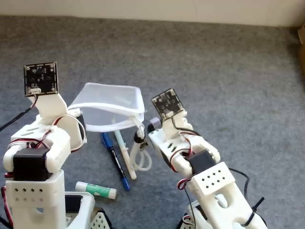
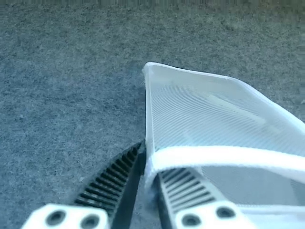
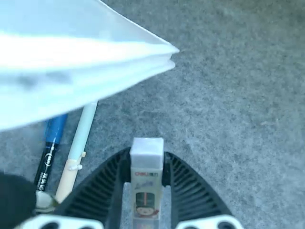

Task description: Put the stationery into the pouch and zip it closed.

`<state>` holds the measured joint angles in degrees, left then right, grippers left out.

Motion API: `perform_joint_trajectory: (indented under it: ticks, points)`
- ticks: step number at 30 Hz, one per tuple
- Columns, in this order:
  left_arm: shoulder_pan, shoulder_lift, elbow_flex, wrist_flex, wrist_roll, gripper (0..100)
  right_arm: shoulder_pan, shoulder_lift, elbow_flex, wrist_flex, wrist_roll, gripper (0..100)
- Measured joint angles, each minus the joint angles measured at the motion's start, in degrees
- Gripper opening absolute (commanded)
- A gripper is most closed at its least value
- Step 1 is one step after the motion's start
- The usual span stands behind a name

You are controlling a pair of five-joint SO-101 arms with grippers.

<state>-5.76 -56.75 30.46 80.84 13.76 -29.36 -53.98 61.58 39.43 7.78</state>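
A white mesh pouch (image 1: 110, 106) is held up above the grey carpet with its mouth open toward the arms. My left gripper (image 1: 79, 121) is shut on the pouch's left corner; in the left wrist view the gripper (image 2: 148, 166) pinches the pouch's white rim (image 2: 224, 155). My right gripper (image 1: 152, 126) hovers just off the pouch's right corner, shut on a small eraser (image 3: 146, 177) in a printed sleeve. A blue pen (image 1: 114, 161) and a white pen (image 1: 125, 155) lie side by side in front of the pouch. A green-and-white glue stick (image 1: 96, 190) rests nearer the left arm's base.
A white looped item (image 1: 141, 160) with a black part lies beside the white pen, under the right arm. Open carpet stretches behind and to the right of the pouch. A pale wall edge runs along the far side.
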Motion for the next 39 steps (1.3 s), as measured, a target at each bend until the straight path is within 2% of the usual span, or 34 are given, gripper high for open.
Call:
perform_joint_trajectory:
  ticks: [6,14,25,28,34,39]
  points:
    - [0.00,0.53,1.58,-1.41,0.09,1,0.00,0.00,-3.78,0.62,0.00,0.5]
    - [-2.02,0.53,2.55,-1.67,0.09,1,0.00,-6.86,-13.80,9.76,0.00,0.5]
    - [-2.02,0.53,5.10,-3.25,0.09,1,-0.44,-12.13,-16.62,7.65,0.00,0.5]
    - [-2.02,0.53,5.10,-3.25,0.09,1,-4.31,-12.13,-18.46,5.54,-1.05,0.5]
    - [-2.02,0.53,5.10,-3.25,0.09,1,-13.01,-12.22,-20.04,-1.05,-8.35,0.5]
    - [-2.02,0.53,5.10,-3.25,0.09,1,-17.93,-12.22,-18.46,-9.58,-9.14,0.5]
